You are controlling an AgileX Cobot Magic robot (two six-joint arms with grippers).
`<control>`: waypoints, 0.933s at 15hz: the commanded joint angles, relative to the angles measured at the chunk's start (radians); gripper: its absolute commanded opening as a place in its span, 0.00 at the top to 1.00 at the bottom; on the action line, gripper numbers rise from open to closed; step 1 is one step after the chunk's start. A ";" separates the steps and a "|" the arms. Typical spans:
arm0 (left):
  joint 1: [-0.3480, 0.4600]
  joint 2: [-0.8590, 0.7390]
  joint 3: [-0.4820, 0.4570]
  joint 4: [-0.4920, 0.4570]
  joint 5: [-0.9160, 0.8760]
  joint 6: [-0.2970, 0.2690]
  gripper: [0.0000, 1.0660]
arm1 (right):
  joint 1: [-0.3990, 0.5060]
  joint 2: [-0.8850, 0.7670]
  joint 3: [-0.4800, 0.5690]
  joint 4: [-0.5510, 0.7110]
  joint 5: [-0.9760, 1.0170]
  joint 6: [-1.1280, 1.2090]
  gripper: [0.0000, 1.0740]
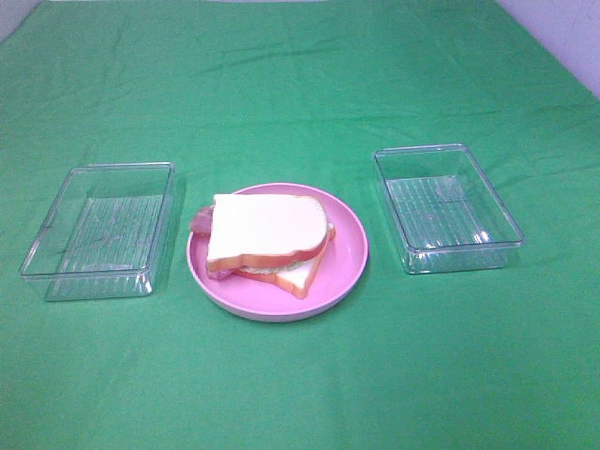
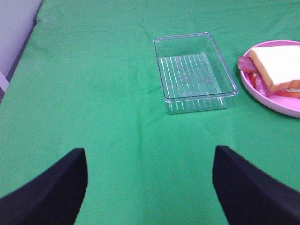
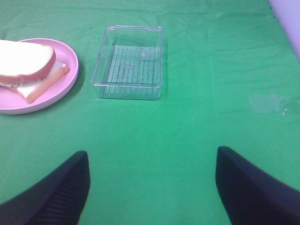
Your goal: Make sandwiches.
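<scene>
A sandwich [image 1: 269,234] lies stacked on a round pink plate [image 1: 349,253] in the middle of the green cloth: white bread with orange-brown crust on top, reddish bacon sticking out at its left, a second slice underneath. It also shows as the sandwich [image 2: 276,70] in the left wrist view and the sandwich [image 3: 28,68] in the right wrist view. Neither arm appears in the high view. My left gripper [image 2: 150,187] hangs open over bare cloth, well short of the left tray. My right gripper [image 3: 152,187] is open too, nothing between its fingers.
Two clear plastic trays flank the plate: the left tray [image 1: 98,230], [image 2: 194,72] and the right tray [image 1: 445,206], [image 3: 129,63]. Both hold nothing. Green cloth covers the table; a pale wall edge shows at the far corners.
</scene>
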State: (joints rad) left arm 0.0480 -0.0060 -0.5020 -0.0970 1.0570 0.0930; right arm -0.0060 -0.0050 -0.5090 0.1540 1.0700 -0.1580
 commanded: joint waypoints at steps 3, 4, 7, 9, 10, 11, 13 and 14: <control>0.004 -0.021 0.001 -0.010 -0.010 -0.001 0.33 | -0.005 -0.016 0.001 0.005 -0.007 -0.001 0.34; 0.004 -0.021 0.001 -0.010 -0.010 -0.001 0.33 | -0.005 -0.016 0.001 0.005 -0.007 -0.001 0.34; 0.004 -0.021 0.001 -0.010 -0.010 -0.001 0.33 | -0.005 -0.016 0.001 0.005 -0.007 -0.001 0.34; 0.004 -0.021 0.001 -0.010 -0.010 -0.001 0.33 | -0.005 -0.016 0.001 0.005 -0.007 -0.001 0.34; 0.004 -0.021 0.001 -0.010 -0.010 -0.001 0.33 | -0.005 -0.016 0.001 0.005 -0.007 -0.001 0.34; 0.004 -0.021 0.001 -0.010 -0.010 -0.001 0.33 | -0.005 -0.016 0.001 0.005 -0.007 -0.001 0.34; 0.004 -0.021 0.001 -0.010 -0.010 -0.001 0.33 | -0.005 -0.016 0.001 0.005 -0.007 -0.001 0.34; 0.004 -0.021 0.001 -0.010 -0.010 -0.001 0.33 | -0.005 -0.016 0.001 0.005 -0.007 -0.001 0.34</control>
State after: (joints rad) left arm 0.0480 -0.0060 -0.5020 -0.0970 1.0570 0.0930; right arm -0.0060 -0.0050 -0.5090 0.1570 1.0700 -0.1580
